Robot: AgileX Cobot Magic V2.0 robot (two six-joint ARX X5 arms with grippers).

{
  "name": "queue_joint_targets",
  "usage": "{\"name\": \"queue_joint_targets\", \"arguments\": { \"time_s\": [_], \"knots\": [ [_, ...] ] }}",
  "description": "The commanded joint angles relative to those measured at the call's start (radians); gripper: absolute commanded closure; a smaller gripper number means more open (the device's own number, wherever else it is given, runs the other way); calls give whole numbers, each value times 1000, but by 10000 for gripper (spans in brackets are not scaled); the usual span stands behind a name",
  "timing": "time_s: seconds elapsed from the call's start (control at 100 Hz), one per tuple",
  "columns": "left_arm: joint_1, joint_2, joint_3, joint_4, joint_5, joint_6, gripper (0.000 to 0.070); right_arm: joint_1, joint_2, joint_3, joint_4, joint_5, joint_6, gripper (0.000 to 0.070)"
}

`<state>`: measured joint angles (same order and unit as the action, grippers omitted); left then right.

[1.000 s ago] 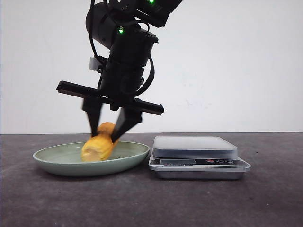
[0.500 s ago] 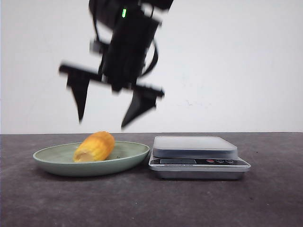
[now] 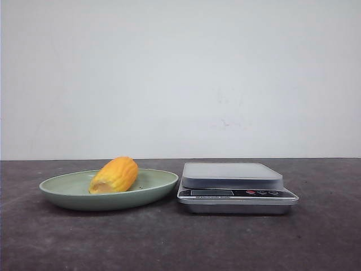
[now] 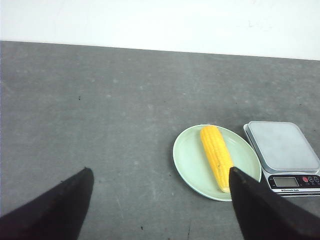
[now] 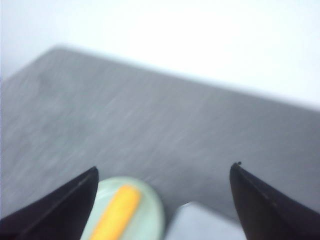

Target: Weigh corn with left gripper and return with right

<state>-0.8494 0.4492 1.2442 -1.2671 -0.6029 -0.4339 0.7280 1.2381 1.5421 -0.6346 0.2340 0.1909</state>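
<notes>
Both pincers spread wide, nothing held: left pincer, right pincer. Corn lies free in the green dish on the bench, beyond both pincers' fingertips. Scale just beside the dish, platform bare.

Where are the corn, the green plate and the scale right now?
corn [image 3: 114, 175], front view, middle of the cob's side.
green plate [image 4: 189, 160], left wrist view, bare inner surface beside the cob.
scale [image 3: 231, 171], front view, centre of the weighing platform.
</notes>
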Motion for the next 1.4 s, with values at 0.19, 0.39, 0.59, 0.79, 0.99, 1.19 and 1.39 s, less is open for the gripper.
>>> {"name": "queue_joint_targets", "arguments": {
  "time_s": [0.19, 0.39, 0.59, 0.79, 0.99, 1.19, 1.39],
  "knots": [
    [-8, 0, 11, 33, -4, 2, 196, -121, -319, 24, -193, 122, -233, 170],
    [-8, 0, 11, 35, -3, 1, 196, -143, -508, 24, -378, 202, -222, 170],
    [-8, 0, 11, 34, -3, 2, 196, -144, -637, 23, -591, 200, -76, 170],
    [-8, 0, 11, 34, -4, 3, 340, -143, -712, 23, -751, 200, -6, 273],
    [-8, 0, 11, 34, -7, 10, 688, -144, -748, 23, -763, 192, 11, 690],
    [-8, 0, 11, 29, -7, 10, 690, -144, -751, 23, -748, 185, 20, 691],
    [-8, 0, 11, -13, -7, -1, 688, -144, -751, 23, -771, 186, 30, 691]
  ]
}}
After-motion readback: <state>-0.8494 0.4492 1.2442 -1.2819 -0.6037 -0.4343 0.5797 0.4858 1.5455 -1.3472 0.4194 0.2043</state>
